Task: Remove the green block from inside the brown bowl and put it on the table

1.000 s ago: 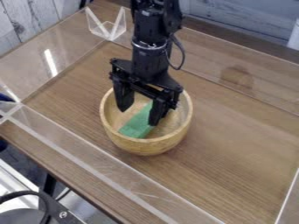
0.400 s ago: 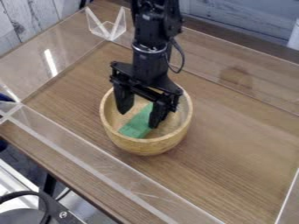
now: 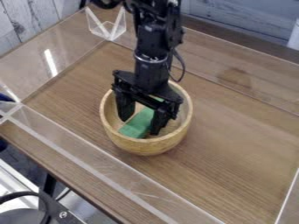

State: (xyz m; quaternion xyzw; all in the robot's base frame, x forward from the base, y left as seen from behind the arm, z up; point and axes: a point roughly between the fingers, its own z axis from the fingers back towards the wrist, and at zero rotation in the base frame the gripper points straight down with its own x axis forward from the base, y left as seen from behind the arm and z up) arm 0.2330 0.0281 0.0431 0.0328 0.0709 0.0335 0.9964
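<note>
Since the earlier frame the gripper had sunk lower into the brown bowl; its jaws stood wide apart, holding nothing, one finger left and one right of the green block; the block lay tilted against the bowl's inner wall, toward the near-left side; whether the fingertips touched it could not be told; the table around the bowl lay bare wood, with clear walls at its edges. Judgement on the step in hand: descent for the grasp; best done by settling the fingers squarely either side of the block's narrow width before closing, keeping clear of the thick rim, then lifting straight up so the bowl does not drag along.
</note>
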